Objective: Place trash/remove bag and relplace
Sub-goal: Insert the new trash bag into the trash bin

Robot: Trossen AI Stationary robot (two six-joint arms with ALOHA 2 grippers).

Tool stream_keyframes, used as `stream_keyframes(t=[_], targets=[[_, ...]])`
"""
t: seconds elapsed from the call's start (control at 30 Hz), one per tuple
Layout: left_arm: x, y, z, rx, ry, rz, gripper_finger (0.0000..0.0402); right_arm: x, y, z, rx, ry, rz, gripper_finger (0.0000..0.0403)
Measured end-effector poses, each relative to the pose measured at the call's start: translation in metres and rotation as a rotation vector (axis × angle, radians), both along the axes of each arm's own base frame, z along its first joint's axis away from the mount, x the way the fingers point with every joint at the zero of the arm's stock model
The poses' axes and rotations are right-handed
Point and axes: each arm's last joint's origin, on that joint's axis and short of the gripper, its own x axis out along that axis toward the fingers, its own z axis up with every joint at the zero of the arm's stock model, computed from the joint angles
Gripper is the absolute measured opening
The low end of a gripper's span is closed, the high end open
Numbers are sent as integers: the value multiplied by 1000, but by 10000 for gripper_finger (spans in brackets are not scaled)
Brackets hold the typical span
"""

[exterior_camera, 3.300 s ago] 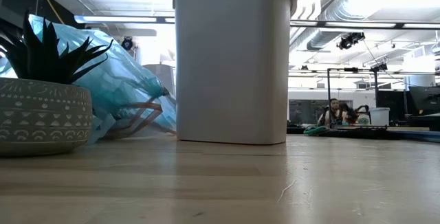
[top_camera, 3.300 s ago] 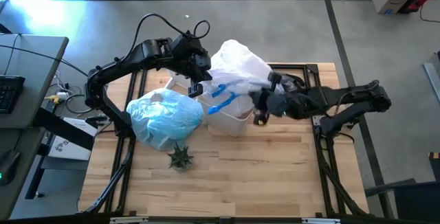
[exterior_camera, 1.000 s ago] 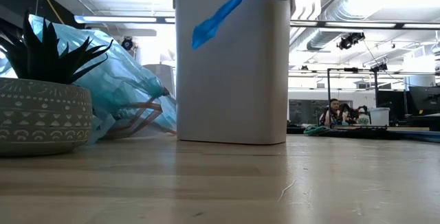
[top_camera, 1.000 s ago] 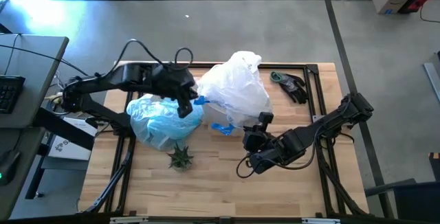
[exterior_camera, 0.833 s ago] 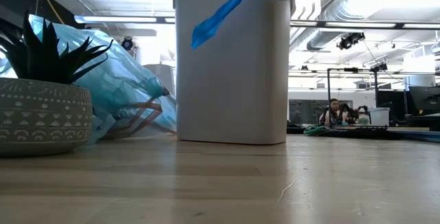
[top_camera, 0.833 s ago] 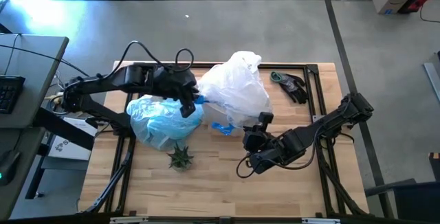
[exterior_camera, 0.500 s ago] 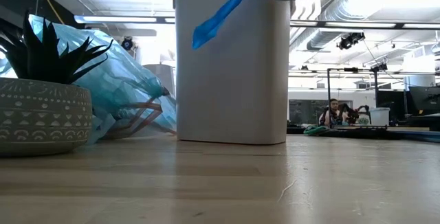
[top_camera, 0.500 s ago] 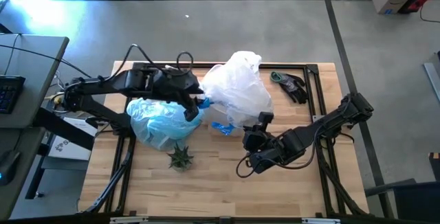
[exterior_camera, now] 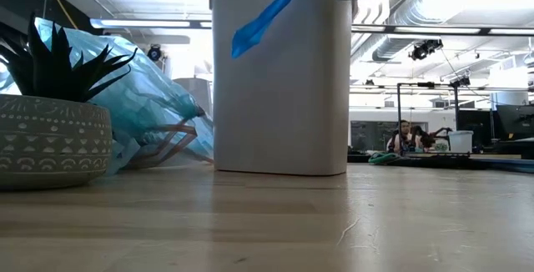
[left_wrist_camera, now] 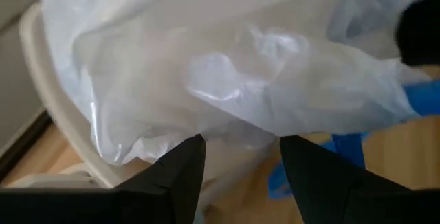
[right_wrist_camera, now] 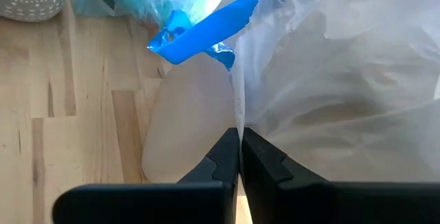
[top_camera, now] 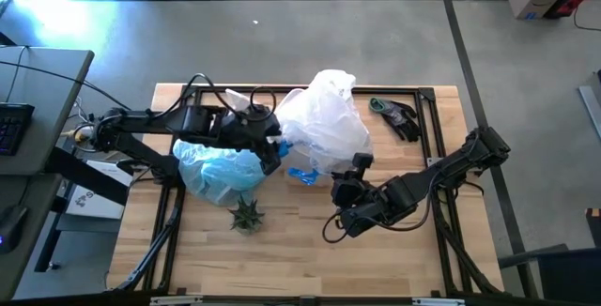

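We see the left gripper (top_camera: 273, 148) spread open at frame centre beside the white bag (top_camera: 324, 123) over the bin (exterior_camera: 281, 80), right gripper (top_camera: 346, 191) closed lower right, filled blue bag (top_camera: 221, 165) centre-left

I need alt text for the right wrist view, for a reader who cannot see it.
The right claw, shut, pinches the edge of a white plastic bag draped over the white bin. A blue drawstring hangs from the bag above the wooden table.
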Motion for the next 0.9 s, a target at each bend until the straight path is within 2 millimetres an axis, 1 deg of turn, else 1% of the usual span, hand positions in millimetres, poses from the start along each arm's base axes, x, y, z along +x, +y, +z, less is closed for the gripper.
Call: stream_keyframes(t=[0.1, 0.3, 0.4, 0.5, 0.63, 0.73, 0.9], targets=[[3, -2, 3, 41, -42, 52, 175, 0, 0, 0, -2, 2, 1, 0], [11, -3, 11, 85, -151, 59, 175, 1, 0, 0, 4, -8, 0, 0], [11, -1, 13, 144, -171, 123, 175, 1, 0, 0, 7, -11, 0, 0], [14, 5, 10, 198, -156, 187, 175, 1, 1, 1, 10, -15, 0, 0], [27, 12, -1, 222, -120, 209, 175, 2, 1, 1, 11, -17, 3, 0], [38, 18, -11, 275, -78, 250, 175, 2, 1, 1, 12, -19, 3, 0], [50, 28, -22, 345, -40, 280, 175, 2, 1, 1, 17, -24, 1, 0]])
